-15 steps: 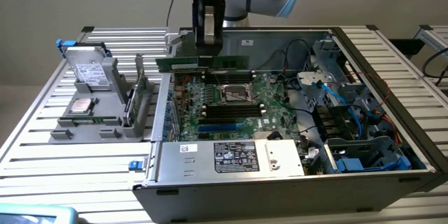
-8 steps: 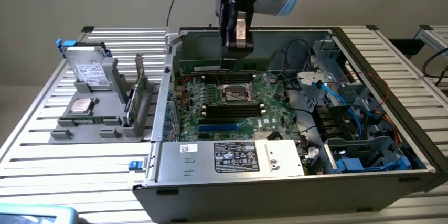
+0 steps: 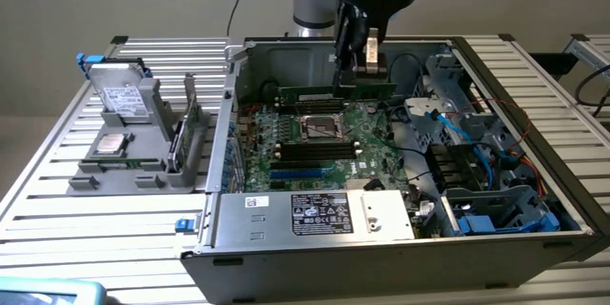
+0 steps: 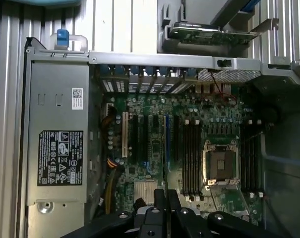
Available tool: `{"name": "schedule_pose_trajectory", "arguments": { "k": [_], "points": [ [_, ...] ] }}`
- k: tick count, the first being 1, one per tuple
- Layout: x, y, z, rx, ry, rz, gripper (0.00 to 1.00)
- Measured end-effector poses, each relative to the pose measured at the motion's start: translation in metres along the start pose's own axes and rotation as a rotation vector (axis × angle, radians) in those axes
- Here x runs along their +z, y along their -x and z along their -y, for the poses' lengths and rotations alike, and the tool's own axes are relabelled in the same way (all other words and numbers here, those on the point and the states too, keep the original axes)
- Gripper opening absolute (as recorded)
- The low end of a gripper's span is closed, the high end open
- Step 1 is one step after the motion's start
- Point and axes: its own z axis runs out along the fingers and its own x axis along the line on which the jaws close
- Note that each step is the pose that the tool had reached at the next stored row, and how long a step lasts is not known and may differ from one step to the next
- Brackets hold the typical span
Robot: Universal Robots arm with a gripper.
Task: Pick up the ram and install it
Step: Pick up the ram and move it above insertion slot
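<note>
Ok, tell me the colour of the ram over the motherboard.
The ram is dark green, clearest in the exterior view.

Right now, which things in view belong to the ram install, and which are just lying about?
Job in hand:
the ram, held by the gripper
motherboard memory slots

Lying about:
hard drive
gray holder
power supply

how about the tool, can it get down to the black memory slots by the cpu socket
Probably yes: the tool, shut on the ram, hangs inside the open case above the motherboard, and the black memory slots lie bare beside the cpu socket, no cable crossing them.
</note>
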Motion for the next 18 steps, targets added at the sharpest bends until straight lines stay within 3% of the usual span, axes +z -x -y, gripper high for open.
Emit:
{"name": "schedule_pose_trajectory", "arguments": {
  "k": [7,16,18],
  "points": [
    [0.0151,0.022,0.0075,0.000,0.0005,-0.0001,0.14],
    [0.0366,0.060,0.0081,0.000,0.0005,-0.0001,0.14],
    [0.0411,0.066,0.0050,0.000,-0.0005,-0.0001,0.14]
  ]
}}
